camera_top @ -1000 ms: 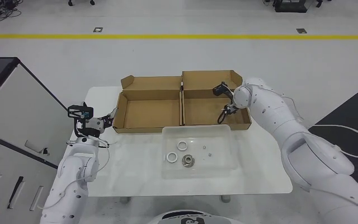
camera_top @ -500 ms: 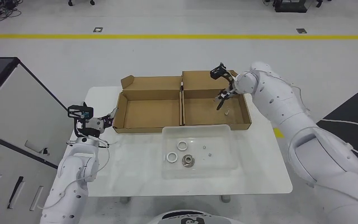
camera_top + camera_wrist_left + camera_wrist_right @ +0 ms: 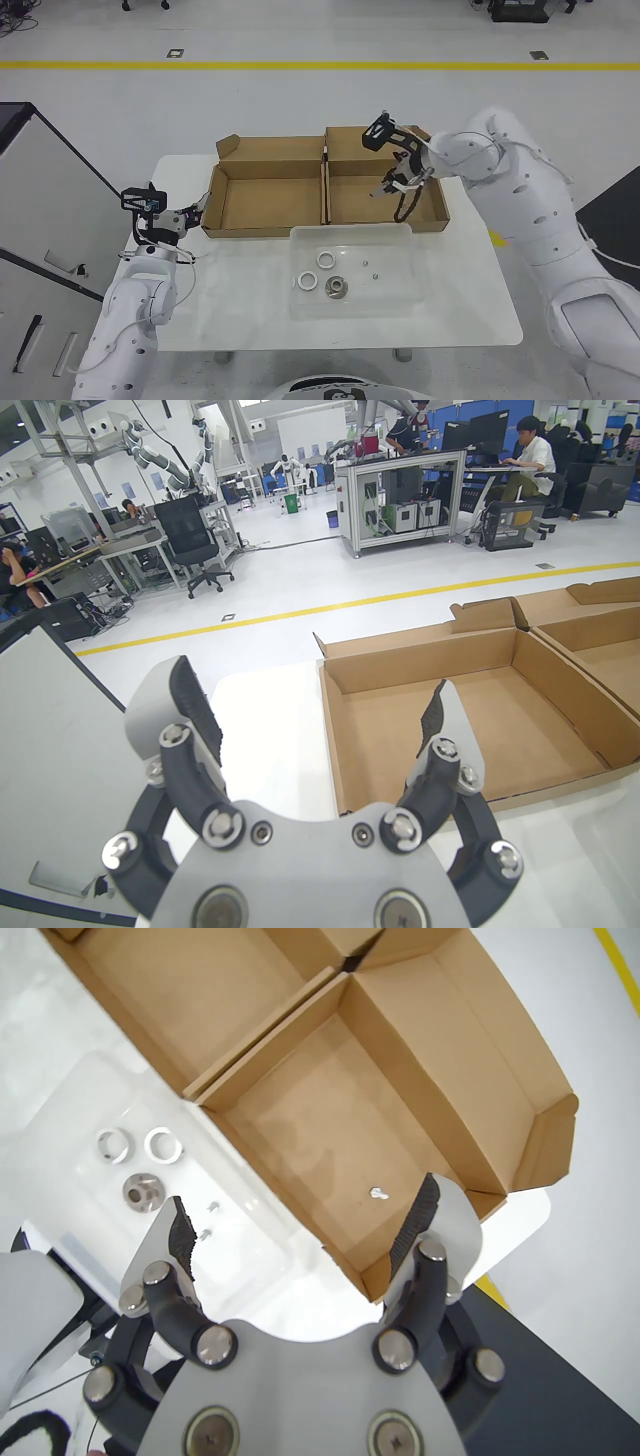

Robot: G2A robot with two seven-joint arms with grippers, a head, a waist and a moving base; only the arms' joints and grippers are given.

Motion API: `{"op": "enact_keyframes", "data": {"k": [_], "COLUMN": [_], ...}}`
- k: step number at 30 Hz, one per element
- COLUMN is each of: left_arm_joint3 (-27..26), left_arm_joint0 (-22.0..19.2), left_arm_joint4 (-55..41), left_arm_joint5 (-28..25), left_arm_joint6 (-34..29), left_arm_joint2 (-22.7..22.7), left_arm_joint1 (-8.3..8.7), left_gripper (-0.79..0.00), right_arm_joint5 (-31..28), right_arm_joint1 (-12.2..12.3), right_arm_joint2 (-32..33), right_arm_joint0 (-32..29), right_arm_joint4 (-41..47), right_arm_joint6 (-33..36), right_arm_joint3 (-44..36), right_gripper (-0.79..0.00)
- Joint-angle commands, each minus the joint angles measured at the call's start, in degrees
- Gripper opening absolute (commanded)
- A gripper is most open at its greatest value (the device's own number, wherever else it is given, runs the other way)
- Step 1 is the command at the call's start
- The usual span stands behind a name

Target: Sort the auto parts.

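Worktop [image 3: 470, 310] with a parts tray [image 3: 395, 290].
Your right fingers [image 3: 417, 1218] are apart over the right box [image 3: 310, 1128]; clear its wall first.

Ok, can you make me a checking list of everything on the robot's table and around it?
Surface: white table, carrying two boxes and a tray.
Job's things: white rings, flanged metal part and small screws lie in the clear tray; one small metal piece in the right box; left box beside it.
Clutter: nothing seen.
Grippers: left gripper open beside the left box; right gripper open above the right box.
Cables: thin black wire by the right wrist.
Surroundings: yellow floor line; office chair, desks behind.
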Motion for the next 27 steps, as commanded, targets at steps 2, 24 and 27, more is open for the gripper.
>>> {"op": "enact_keyframes", "data": {"k": [2, 24, 27], "left_arm_joint3": [0.0, 0.0, 0.0], "left_arm_joint0": [0.0, 0.0, 0.0], "left_arm_joint4": [0.0, 0.0, 0.0], "left_arm_joint5": [0.0, 0.0, 0.0], "left_arm_joint6": [0.0, 0.0, 0.0], "left_arm_joint2": [0.0, 0.0, 0.0], "left_arm_joint1": [0.0, 0.0, 0.0], "left_gripper": [0.0, 0.0, 0.0], "right_arm_joint5": [0.5, 1.41, 1.41], "right_arm_joint1": [0.97, 6.53, 6.53], "right_arm_joint2": [1.44, -7.68, -7.68], "right_arm_joint0": [-3.46, -8.11, -8.11], "right_arm_joint4": [1.59, 4.81, 4.81], "right_arm_joint6": [3.88, 4.76, 4.76], "right_arm_joint3": [-6.34, -14.46, -14.46], "right_gripper": [0.0, 0.0, 0.0]}}
